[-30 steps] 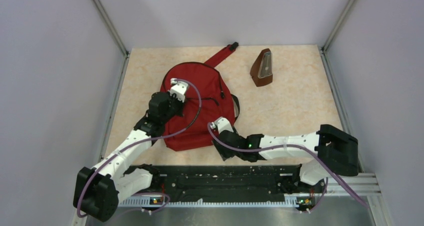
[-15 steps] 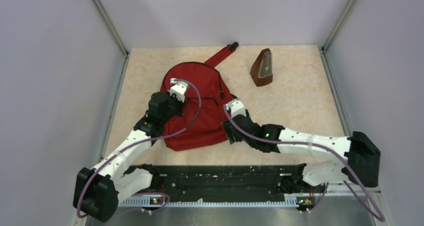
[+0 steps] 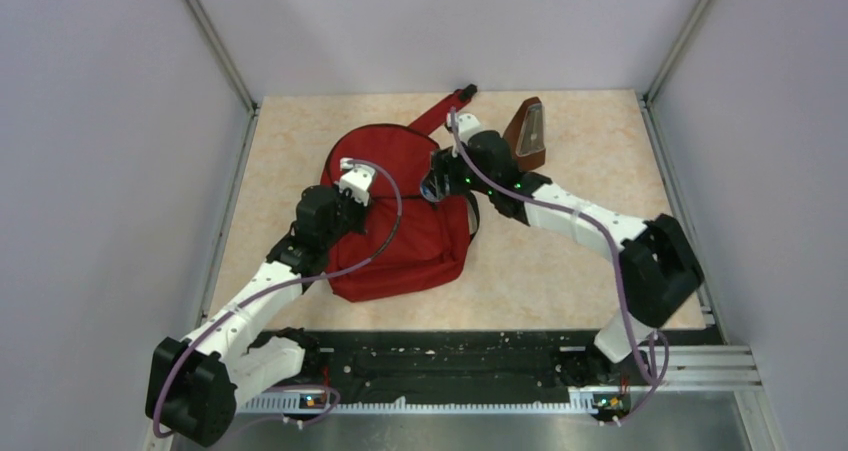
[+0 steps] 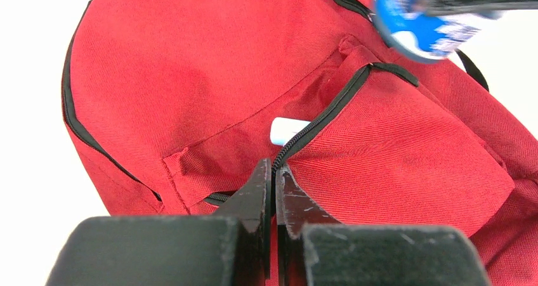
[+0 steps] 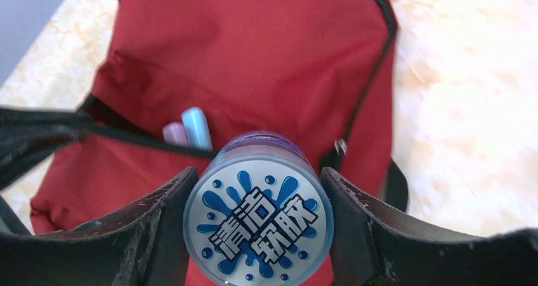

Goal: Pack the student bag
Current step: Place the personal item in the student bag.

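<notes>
The student bag [image 3: 405, 251] lies flat on the table, red with black zippers. My left gripper [image 4: 274, 172] is shut on the black zipper edge [image 4: 317, 124] of its front pocket and holds that edge up, so the pocket gapes. In the top view this gripper [image 3: 360, 183] sits over the bag's left half. My right gripper [image 5: 257, 226] is shut on a round jar [image 5: 258, 219] with a blue-and-white splash label. It hovers over the bag's upper right [image 3: 437, 186], close to the pocket mouth. The jar [image 4: 422, 19] also shows in the left wrist view.
Two pen ends, light blue [image 5: 196, 126] and lilac [image 5: 172, 134], stick out of the open pocket. A brown wedge-shaped metronome [image 3: 527, 136] stands at the back right, beside the right forearm. A red strap [image 3: 440, 111] trails toward the back wall. Walls close in three sides.
My right arm has swung from the near front of the bag up to its upper right, carrying the jar. The left arm has kept its hold and place.
</notes>
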Available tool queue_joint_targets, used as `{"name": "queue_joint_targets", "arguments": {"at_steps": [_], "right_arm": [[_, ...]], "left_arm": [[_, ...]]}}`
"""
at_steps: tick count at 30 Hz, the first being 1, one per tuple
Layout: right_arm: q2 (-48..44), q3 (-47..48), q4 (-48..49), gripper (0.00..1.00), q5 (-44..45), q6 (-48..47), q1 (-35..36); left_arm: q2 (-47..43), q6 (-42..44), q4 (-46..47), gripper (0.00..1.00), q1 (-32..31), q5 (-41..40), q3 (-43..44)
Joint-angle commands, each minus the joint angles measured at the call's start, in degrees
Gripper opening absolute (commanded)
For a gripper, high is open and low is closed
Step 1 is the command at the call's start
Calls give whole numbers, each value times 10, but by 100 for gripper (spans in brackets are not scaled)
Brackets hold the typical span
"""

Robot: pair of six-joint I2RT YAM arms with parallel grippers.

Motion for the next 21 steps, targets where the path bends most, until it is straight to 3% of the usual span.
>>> {"name": "queue_joint_targets", "arguments": {"at_steps": [1,7,13,18,21], "right_arm": [[97,139,39,0,-157,-23,-16],[236,285,-7,0,-330,-52,-21],[330,421,-167,0,-530,-158,-21],[365,490,-320,0,-586,-279,-21],[400,533,-375,0,-599,-301,-21]], "left_arm": [[-17,-2,40,0,1,10,-2],[-15,0,44,0,2,28,-2],[-17,3,48,0,1,34,-5],[-16,3,51,0,1,35,-6],[-17,4,54,0,1,43,-8]]}}
